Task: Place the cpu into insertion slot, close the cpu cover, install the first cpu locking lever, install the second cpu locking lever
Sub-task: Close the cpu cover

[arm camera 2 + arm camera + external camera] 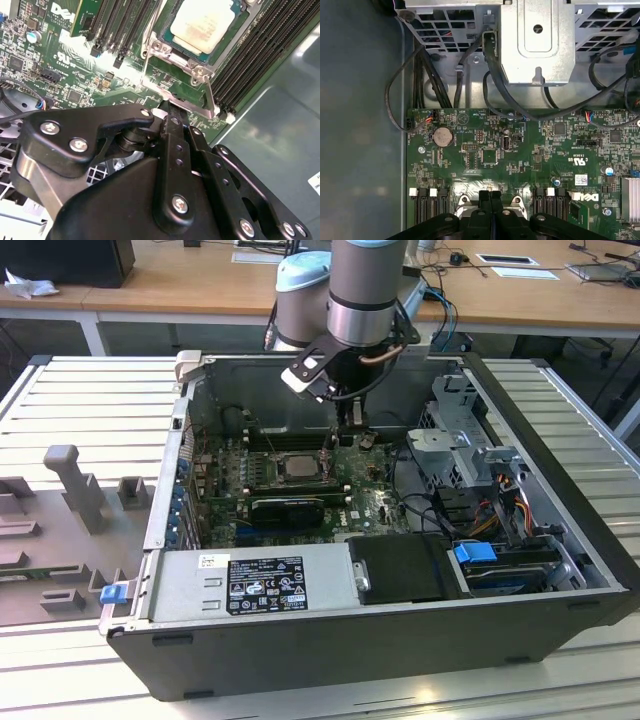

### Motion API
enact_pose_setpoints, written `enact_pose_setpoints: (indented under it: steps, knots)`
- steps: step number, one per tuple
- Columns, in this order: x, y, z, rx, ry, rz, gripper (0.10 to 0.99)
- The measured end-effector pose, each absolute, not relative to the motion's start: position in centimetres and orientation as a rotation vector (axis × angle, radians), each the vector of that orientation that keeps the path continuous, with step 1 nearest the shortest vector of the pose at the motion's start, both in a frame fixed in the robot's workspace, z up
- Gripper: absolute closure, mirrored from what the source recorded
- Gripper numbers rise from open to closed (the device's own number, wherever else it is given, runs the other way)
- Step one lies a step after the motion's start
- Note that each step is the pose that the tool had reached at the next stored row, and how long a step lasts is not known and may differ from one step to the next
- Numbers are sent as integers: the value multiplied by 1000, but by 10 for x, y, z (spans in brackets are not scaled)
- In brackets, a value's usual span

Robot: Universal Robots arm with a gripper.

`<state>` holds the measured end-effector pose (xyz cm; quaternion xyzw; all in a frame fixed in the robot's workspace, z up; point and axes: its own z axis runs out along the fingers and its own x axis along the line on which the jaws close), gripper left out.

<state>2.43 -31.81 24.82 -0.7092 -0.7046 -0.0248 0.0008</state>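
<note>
Saw the gripper (349, 423) hanging low inside the open computer case (400, 645), over the green board (525, 167). Found its fingers (482, 201) pressed together in both wrist views, with nothing visible between them. Spotted the chip (202, 22) lying flat in the socket (262, 470), pale face up, with the cover (151, 54) standing open beside it. Placed the chip, in the exterior view, toward the exterior view's left of the gripper, near it but apart. Noted in the second wrist view the fingertips (174, 125) just beside a bright metal lever (211, 97) at the socket's edge; could not tell whether touching. Saw black memory slots (260, 45) flanking the socket.
</note>
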Motion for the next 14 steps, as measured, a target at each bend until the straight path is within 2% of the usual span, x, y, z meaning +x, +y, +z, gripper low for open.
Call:
enact_pose_setpoints:
  steps: [14]
  knots:
    - [20, -318, 248, -2227, -2213, -78, 980]
